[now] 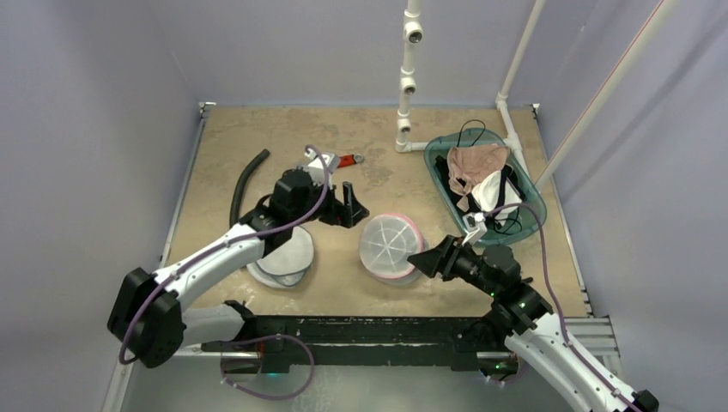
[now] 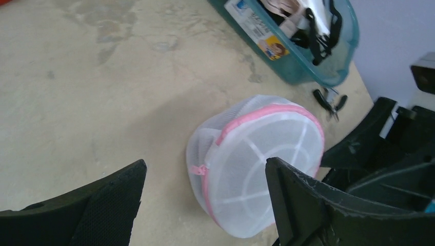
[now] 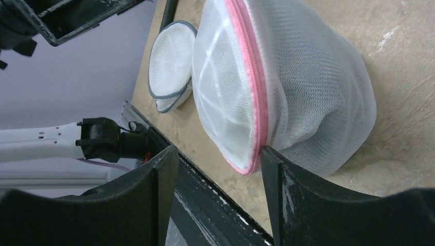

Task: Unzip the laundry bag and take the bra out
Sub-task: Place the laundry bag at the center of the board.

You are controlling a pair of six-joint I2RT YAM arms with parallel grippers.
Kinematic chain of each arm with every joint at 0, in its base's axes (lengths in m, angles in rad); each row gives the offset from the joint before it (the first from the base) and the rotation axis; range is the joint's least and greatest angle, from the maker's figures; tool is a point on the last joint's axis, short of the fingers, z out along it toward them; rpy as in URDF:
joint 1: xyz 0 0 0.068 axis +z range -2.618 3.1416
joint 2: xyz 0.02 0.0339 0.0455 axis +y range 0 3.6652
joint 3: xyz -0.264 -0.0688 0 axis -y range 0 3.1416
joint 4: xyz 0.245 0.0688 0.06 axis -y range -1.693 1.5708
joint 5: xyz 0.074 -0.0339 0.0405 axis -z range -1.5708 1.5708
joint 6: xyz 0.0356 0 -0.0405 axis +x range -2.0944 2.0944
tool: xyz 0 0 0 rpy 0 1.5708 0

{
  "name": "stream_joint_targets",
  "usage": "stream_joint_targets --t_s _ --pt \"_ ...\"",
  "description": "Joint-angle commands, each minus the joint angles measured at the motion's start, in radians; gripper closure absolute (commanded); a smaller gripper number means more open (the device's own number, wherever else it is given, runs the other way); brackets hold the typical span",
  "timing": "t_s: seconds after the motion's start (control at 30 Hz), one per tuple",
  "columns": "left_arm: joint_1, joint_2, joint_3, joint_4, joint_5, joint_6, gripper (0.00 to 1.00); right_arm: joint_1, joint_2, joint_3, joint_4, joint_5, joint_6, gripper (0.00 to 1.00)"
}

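Soft, light mesh laundry bag (image 1: 391,247), likely floppy; best pinched at pink zipper pull (image 2: 197,170). Left claw (image 2: 205,166), right claw (image 3: 219,151) released.

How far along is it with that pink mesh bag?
Done: nothing yet; the pink-trimmed mesh bag appears zipped shut, zipper pull at its side. In hand: the left end effector and right end effector stand open by it, gripping nothing. Left: unzip it and take out the bra.
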Motion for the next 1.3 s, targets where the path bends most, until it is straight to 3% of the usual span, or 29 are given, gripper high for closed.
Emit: stream_joint_targets --t_s 0.0,0.23,0.3,0.37,0.43,0.57,0.63,0.7,0.83,0.93,1.1,1.17,1.27 --pt "0.009 0.124 0.141 0.052 0.313 0.180 0.15 0.001 -0.019 -0.013 0.003 -0.019 0.016 0.37" --pt "0.010 0.362 0.324 0.007 0.506 0.350 0.16 0.001 0.007 0.014 -0.009 -0.021 -0.030 0.37" --pt "0.009 0.393 0.333 -0.026 0.504 0.350 0.17 0.001 0.007 0.022 -0.024 0.003 -0.044 0.37" --pt "0.009 0.387 0.342 -0.092 0.413 0.333 0.20 0.001 0.007 0.030 -0.040 0.024 -0.055 0.37" --pt "0.009 0.303 0.275 -0.062 0.303 0.253 0.21 0.001 0.000 0.039 -0.065 0.049 -0.066 0.37" --pt "0.003 -0.002 0.023 0.089 0.048 -0.078 0.19 0.002 -0.019 0.047 -0.082 0.086 -0.064 0.37" --pt "-0.017 -0.143 -0.124 0.183 -0.002 -0.238 0.16 0.001 -0.011 0.047 -0.075 0.098 -0.063 0.38" --pt "-0.051 -0.231 -0.209 0.221 -0.032 -0.278 0.11 0.002 0.003 0.049 -0.071 0.112 -0.059 0.39" --pt "-0.056 -0.219 -0.121 0.155 -0.037 -0.093 0.07 0.000 0.029 0.041 -0.056 0.076 -0.058 0.41" --pt "-0.049 -0.065 0.107 0.103 0.151 0.125 0.07 0.001 0.039 0.045 -0.053 0.077 -0.063 0.41" --pt "-0.044 0.339 0.504 -0.236 0.531 0.462 0.12 0.001 0.032 0.043 -0.049 0.060 -0.072 0.41" --pt "-0.046 0.445 0.601 -0.362 0.593 0.616 0.14 0.001 0.032 0.043 -0.047 0.055 -0.078 0.41" --pt "-0.045 0.504 0.635 -0.415 0.614 0.738 0.15 0.002 0.043 0.045 -0.039 0.059 -0.085 0.41"
